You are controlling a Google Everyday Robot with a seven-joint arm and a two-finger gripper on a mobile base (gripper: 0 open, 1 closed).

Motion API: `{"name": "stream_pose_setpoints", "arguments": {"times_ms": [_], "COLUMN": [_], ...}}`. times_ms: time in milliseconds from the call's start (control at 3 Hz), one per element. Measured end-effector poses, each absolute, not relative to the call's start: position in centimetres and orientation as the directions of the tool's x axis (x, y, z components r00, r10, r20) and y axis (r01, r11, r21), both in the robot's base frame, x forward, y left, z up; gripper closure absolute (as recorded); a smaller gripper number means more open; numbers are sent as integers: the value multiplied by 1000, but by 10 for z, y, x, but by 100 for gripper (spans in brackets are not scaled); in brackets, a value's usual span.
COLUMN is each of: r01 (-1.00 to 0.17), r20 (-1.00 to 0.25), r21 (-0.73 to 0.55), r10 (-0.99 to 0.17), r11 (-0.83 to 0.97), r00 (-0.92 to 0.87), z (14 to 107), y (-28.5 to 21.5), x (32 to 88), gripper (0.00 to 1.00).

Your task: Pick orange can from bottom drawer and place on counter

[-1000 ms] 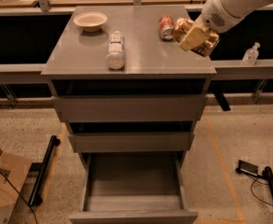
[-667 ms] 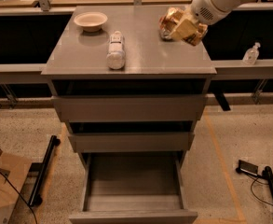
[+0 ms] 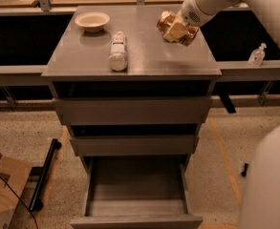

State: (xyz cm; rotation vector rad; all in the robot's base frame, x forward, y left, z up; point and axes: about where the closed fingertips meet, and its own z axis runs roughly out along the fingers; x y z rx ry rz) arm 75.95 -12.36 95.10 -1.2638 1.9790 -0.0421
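Observation:
My gripper (image 3: 177, 28) is opening around the orange can (image 3: 189, 34), a shiny golden can tilted just over the back right part of the grey counter (image 3: 144, 56). I cannot tell whether the can touches the counter. My white arm (image 3: 211, 1) reaches in from the upper right. The bottom drawer (image 3: 134, 220) is pulled wide open below, and its grey tray interior (image 3: 137, 185) holds nothing. The red-and-white can is hidden behind my gripper.
A white bottle (image 3: 118, 51) lies on its side at the counter's middle left. A pale bowl (image 3: 92, 20) stands at the back left. The two upper drawers (image 3: 132, 111) are slightly out. A cardboard box (image 3: 1, 190) and a black bar (image 3: 44, 175) lie on the floor at left, and a pump bottle (image 3: 257, 55) stands on the right ledge.
My gripper has carried the orange can left and farther back over the counter, covering the red-and-white can. The drawer, bottle and bowl have not moved.

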Motion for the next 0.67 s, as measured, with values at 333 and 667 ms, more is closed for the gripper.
{"name": "stream_pose_setpoints", "arguments": {"times_ms": [333,667], "r01": [-767,-776], "r20": [-577,-565], "r21": [-356,-308], "r10": [-771,-762], "r11": [534,551], "r00": [-269,-317], "z": [917,887], "y": [-129,-132], "x": [783,796], "gripper": [58,35]}}
